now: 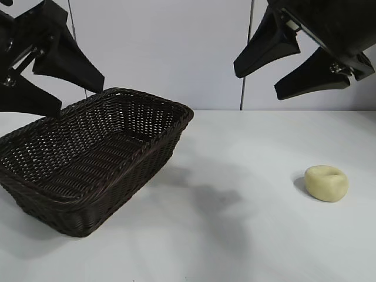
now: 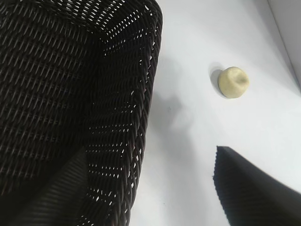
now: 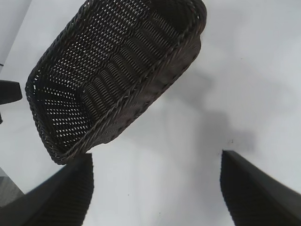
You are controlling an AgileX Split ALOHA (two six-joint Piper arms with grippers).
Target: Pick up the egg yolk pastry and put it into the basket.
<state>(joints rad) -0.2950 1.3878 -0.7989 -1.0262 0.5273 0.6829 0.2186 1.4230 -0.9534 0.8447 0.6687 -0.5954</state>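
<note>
The egg yolk pastry [image 1: 326, 183], a small pale yellow lump with a dent on top, lies on the white table at the right; it also shows in the left wrist view as the egg yolk pastry [image 2: 233, 82]. The dark brown wicker basket [image 1: 147, 153] stands at the left with nothing in it, and its rim shows as the basket [image 2: 150, 94] and the basket [image 3: 155, 89]. My left gripper [image 1: 79, 91] hangs open high above the basket's left side. My right gripper [image 1: 257, 82] hangs open high at the upper right, well above the pastry, holding nothing.
A white table [image 1: 235, 235] carries both things, with bare room between basket and pastry. A pale wall with a thin vertical seam [image 1: 244, 76] stands behind. The basket rests flat on the table.
</note>
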